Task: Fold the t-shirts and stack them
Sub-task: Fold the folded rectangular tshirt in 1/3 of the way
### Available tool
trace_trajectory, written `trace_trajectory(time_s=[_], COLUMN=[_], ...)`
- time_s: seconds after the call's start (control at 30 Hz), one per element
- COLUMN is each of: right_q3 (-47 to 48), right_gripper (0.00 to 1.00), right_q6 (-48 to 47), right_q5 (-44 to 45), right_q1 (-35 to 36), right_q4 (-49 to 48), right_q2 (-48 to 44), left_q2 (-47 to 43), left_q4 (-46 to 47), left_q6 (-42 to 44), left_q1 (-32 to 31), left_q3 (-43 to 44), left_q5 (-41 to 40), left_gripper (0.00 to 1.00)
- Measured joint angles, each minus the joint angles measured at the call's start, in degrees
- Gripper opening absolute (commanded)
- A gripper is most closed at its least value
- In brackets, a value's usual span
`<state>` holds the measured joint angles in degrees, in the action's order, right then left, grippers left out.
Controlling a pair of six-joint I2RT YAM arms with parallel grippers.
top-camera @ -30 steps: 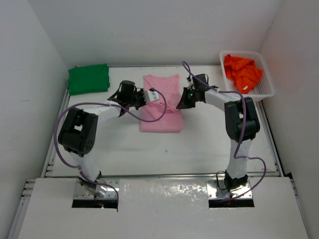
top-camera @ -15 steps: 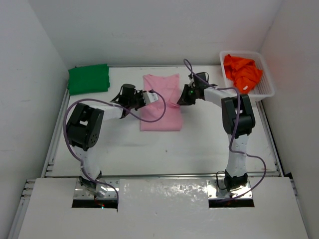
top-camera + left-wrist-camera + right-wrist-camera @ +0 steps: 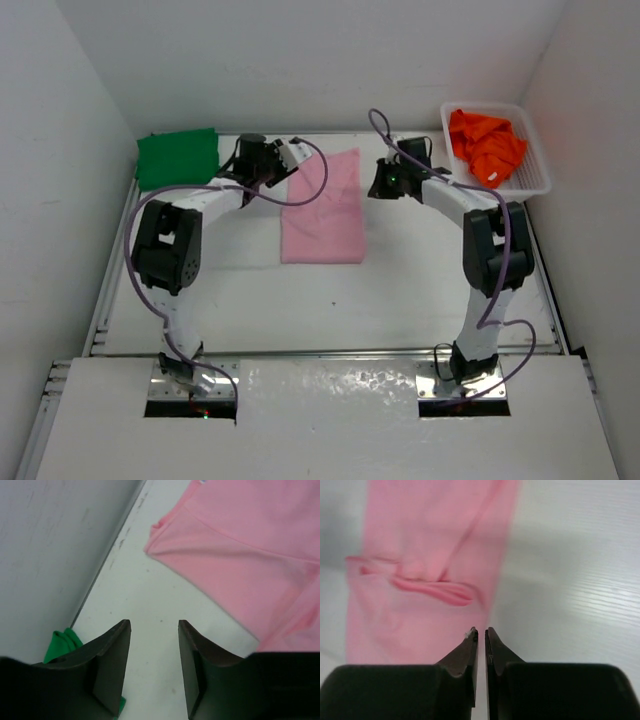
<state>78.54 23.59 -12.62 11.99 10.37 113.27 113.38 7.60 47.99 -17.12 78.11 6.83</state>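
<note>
Pink t-shirt (image 3: 322,210) lies mid-frame as a long strip, with left gripper (image 3: 153,627) part open and empty off its upper-left corner and right gripper (image 3: 480,632) near closed, seemingly on nothing (blurred), upper right; best pinch both top corners evenly and fold level.

Pink shirt (image 3: 322,212), green shirt (image 3: 178,158), orange shirt (image 3: 486,143): soft matt cloth. Basket (image 3: 543,175): white plastic lattice, slight gloss. Table (image 3: 420,280): smooth, matt white, lightly scuffed.
</note>
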Motion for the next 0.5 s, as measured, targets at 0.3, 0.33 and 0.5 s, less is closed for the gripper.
trace_trajectory(time_s=[0.3,0.33,0.5], right_q3=[-1.97,-0.94,5.55], right_gripper=[0.0,0.0,0.0], right_q6=[-1.07,-0.76,1.18], right_q5=[-9.49,-9.81,-9.9], right_q1=[7.61,7.48,6.34], right_q4=[-4.81,-4.96,-5.79], right_q2=[1.55,3.5,12.96], left_q2=[-15.19,-15.74,-12.5], left_q4=[-25.51,-26.43,-24.55], left_q6=[18.86,19.47,19.93], left_q1=[-4.87,-6.1,-9.01], left_q3=[-12.9,-15.47,-21.09], left_q5=[16.72,17.2,16.24], left_gripper=[0.48,0.48,0.47])
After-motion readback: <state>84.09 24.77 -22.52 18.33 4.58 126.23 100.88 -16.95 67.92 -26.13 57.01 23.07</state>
